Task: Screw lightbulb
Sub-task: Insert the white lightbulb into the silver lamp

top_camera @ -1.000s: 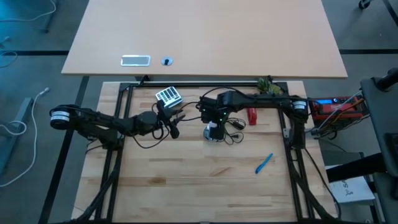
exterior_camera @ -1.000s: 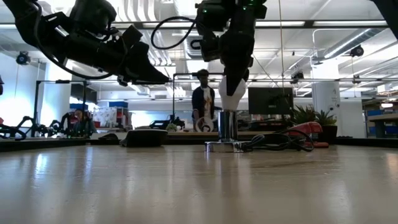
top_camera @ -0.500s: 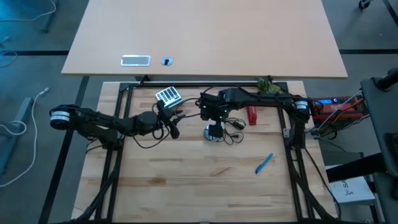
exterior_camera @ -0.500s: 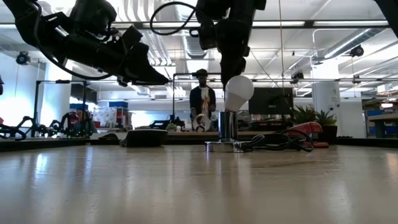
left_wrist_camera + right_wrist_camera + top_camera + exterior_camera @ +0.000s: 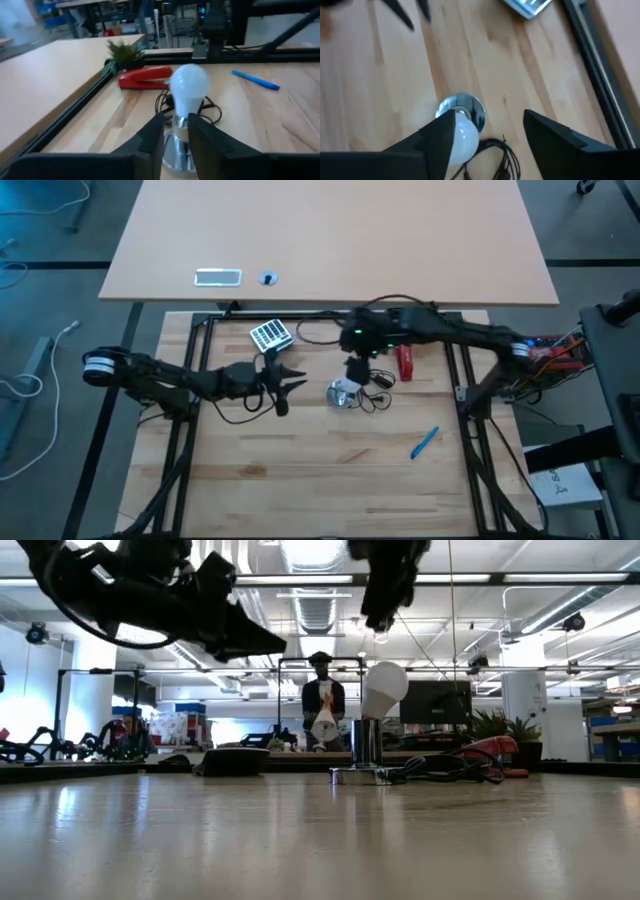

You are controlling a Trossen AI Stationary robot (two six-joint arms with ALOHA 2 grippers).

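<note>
Left gripper hovering beside socket, fingers spread, grasping nothing. Bulb sitting tilted in socket, screw end hidden. Right gripper hanging above bulb, released, fingers parted, upper part cut off.

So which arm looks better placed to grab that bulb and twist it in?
Probably the left. The lightbulb leans crookedly in the silver socket. The left gripper, open, points straight at it from close by, while the right gripper, also open, is raised above it.
</note>
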